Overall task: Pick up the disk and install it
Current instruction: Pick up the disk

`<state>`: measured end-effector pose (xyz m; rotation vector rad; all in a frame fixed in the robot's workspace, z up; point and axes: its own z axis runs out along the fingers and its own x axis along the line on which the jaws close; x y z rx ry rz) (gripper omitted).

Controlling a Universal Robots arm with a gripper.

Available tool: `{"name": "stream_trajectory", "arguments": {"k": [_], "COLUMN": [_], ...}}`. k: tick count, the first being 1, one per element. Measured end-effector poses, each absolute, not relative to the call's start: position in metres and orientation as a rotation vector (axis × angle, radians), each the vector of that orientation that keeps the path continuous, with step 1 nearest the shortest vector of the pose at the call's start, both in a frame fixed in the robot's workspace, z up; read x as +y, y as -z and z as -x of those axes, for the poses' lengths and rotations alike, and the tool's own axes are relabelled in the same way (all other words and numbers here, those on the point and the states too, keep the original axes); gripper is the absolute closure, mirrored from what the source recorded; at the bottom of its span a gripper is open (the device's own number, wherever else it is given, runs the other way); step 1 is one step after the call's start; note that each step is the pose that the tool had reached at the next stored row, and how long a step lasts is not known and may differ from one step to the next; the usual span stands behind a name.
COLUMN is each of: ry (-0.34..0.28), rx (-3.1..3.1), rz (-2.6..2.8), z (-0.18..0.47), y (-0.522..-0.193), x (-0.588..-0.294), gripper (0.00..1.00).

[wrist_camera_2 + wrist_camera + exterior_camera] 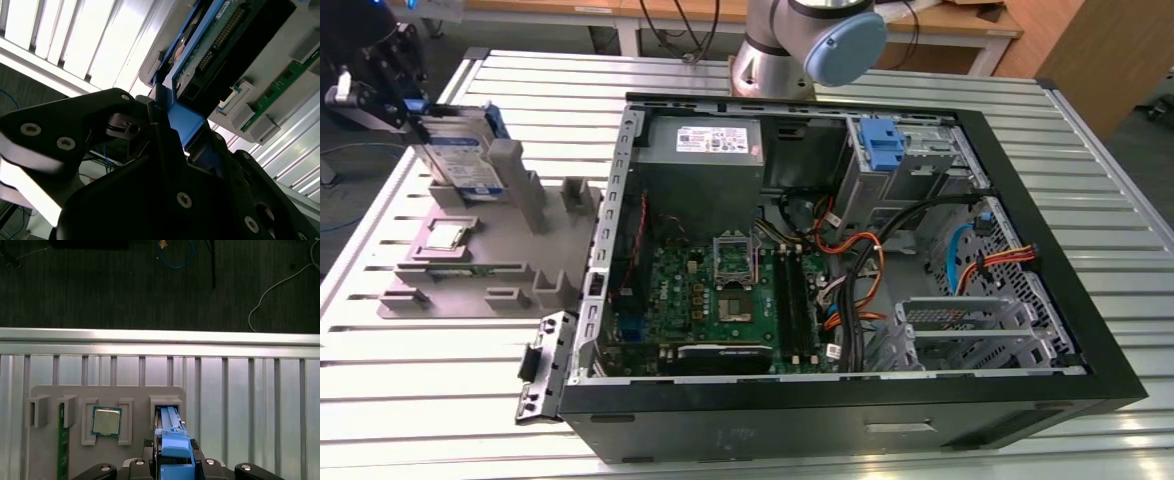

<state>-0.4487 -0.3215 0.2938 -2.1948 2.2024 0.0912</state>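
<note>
Disk (459, 152) upright in grey fixture (507, 258), silver body, blue rails; tool (414, 115) apparently clamped on blue rail.

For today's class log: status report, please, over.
Claw shut on disk, at blue rail. Disk upright in grey holder. Chip sits apart, nothing blocking.

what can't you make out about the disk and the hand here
- disk label: first wrist view, the disk is seen edge-on, so its face is hidden.
- disk's lower part: exterior view, sunk in the grey holder.
- hand: exterior view, its outline merges with the dark background.
</note>
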Motion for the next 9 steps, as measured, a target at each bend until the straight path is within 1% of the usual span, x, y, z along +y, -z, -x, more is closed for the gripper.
{"name": "stream_trajectory", "arguments": {"k": [9], "ry": [-0.091], "rx": [2.203], "rz": [2.195], "z": [0.4487], "y": [-0.2975], "x": [-0.3215], "gripper": [0.63]}}
